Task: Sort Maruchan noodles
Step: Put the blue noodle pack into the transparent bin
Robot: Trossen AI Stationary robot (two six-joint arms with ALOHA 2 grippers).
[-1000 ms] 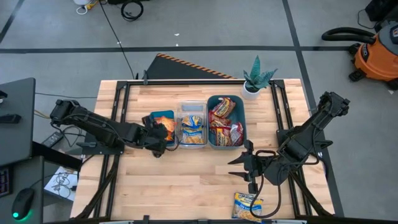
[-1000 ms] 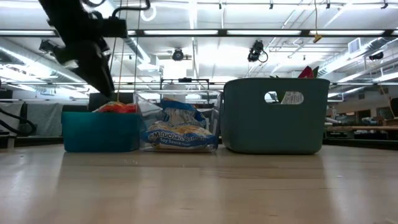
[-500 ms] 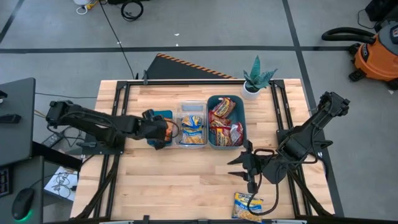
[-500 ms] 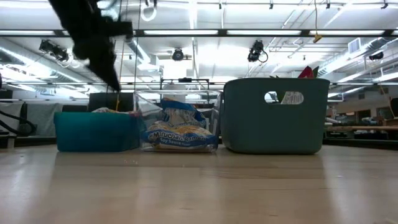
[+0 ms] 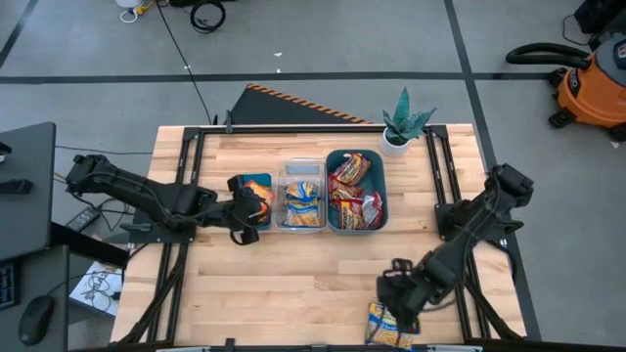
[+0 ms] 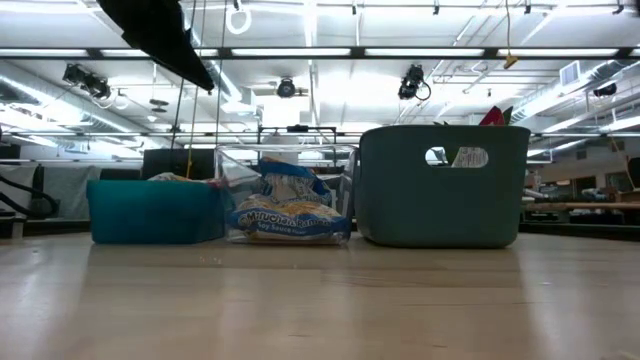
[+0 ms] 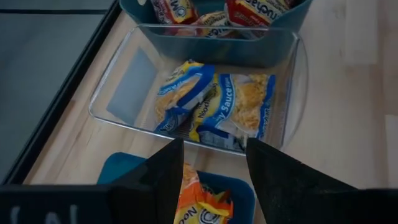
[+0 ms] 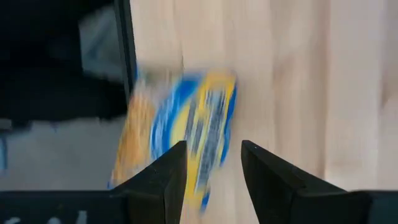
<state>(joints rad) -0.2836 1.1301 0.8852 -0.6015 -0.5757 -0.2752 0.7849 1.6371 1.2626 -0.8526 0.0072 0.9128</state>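
While the right gripper [image 5: 391, 305] hangs with fingers apart over a blue-print Maruchan packet [image 5: 388, 326] at the table's [image 5: 293, 284] near edge, the left gripper [image 5: 246, 207] (also spread, empty) sits above the teal bin [image 5: 243, 182] holding an orange packet [image 7: 200, 202].

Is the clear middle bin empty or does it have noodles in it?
Not empty. The clear bin holds blue-printed noodle packets, seen in the left wrist view.

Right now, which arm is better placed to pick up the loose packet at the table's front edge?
The right. Its open gripper hovers just over the blue packet, while the left gripper is far away at the teal bin.
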